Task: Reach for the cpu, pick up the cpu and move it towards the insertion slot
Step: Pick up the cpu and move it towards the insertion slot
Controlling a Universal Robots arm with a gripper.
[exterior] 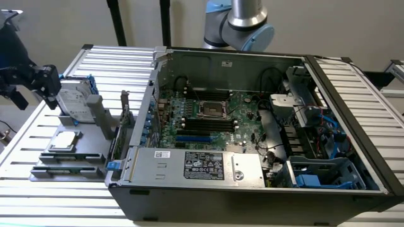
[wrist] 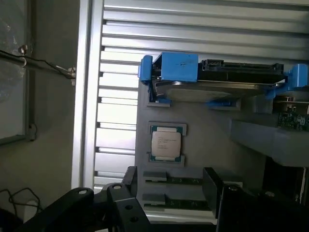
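Pincer [wrist: 170, 180], jaws spread, hovers clear above the cpu [wrist: 166, 145].

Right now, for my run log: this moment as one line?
stage: reach | gripper: open, short of cpu, not touching | cpu: flat in holder | slot: in case, apart from gripper

Your exterior view looks down from above and in front, across the table [exterior: 113, 59] to the open computer case [exterior: 252, 201], at middle range. Your wrist view faces downward, much nearer. Both views share the cpu [wrist: 166, 143] and the hard drive [wrist: 217, 89].
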